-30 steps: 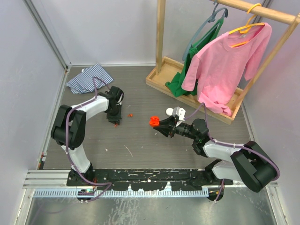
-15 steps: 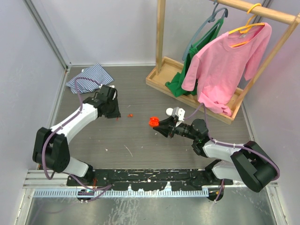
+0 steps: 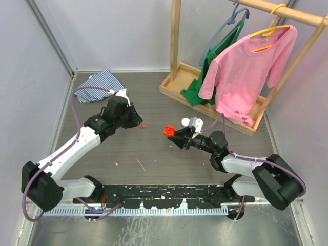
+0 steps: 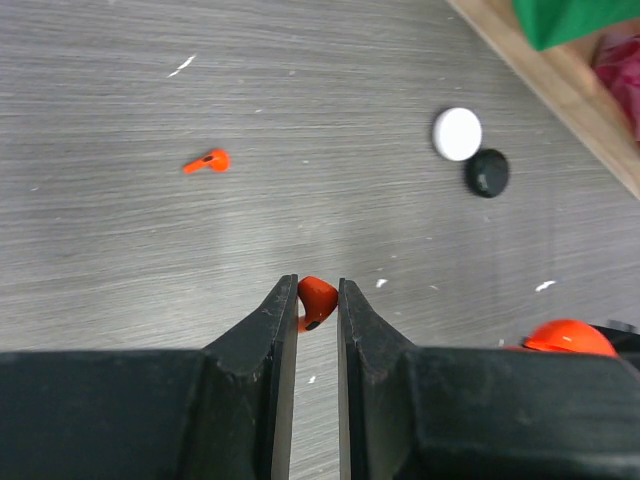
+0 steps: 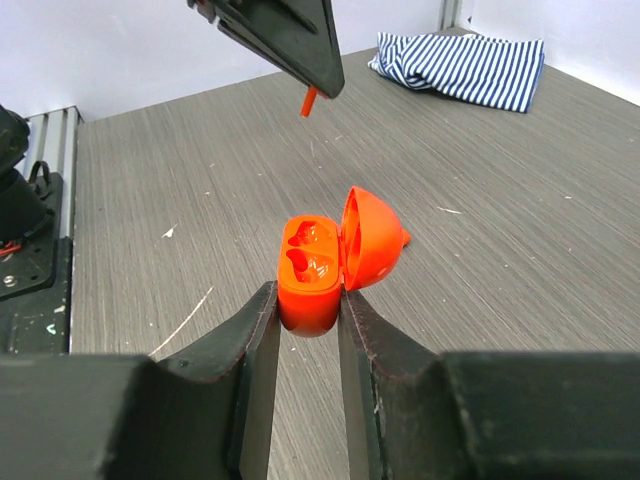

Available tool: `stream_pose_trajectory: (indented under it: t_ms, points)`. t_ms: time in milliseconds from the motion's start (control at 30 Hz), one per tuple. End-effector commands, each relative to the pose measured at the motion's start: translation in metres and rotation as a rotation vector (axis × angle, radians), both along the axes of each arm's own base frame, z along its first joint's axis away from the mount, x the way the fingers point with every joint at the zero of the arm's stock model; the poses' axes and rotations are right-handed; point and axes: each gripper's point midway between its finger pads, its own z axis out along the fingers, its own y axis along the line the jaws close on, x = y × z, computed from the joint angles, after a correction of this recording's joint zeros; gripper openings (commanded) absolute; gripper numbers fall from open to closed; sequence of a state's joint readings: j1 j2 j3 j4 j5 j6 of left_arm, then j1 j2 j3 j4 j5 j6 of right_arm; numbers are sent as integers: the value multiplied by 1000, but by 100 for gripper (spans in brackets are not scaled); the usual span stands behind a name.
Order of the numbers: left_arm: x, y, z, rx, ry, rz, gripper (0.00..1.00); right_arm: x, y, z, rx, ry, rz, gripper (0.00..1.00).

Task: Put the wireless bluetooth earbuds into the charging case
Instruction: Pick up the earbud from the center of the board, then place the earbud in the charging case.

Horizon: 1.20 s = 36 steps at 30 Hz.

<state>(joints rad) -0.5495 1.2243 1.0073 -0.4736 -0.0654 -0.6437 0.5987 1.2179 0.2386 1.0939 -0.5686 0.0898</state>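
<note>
Orange earbud (image 4: 317, 299) is pinched in your left gripper (image 3: 135, 119), stem poking down. Your right gripper (image 3: 178, 138) is clamped on the charging case (image 5: 312, 290), lid (image 5: 372, 238) flipped open and sockets (image 5: 308, 250) facing up. The held bud hangs left of the case and higher, well apart. The second earbud (image 4: 207, 161) lies on the table (image 3: 154, 154), left of the case and nearer your left arm. Your next move is rightward, onto those sockets.
</note>
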Motion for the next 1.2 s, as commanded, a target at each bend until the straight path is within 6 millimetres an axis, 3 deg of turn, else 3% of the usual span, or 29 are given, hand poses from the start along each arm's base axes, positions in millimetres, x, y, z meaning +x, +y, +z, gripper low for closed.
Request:
stream_pose_trajectory:
  t_ms: [0,167,533,1167]
  points:
    - [7,-21,45,-115,-140,13,2,6,-4,21,46,-107,-62,1]
    - [-3,-44,66,-187,-202,-19,3,8,-9,23,53,-147,-114,2]
    - [-24,-88,90,-341,-260,-78,2,8,-16,27,47,-252,-224,2]
    - [-46,-128,87,-509,-266,-94,1,6,-25,34,60,-324,-306,2]
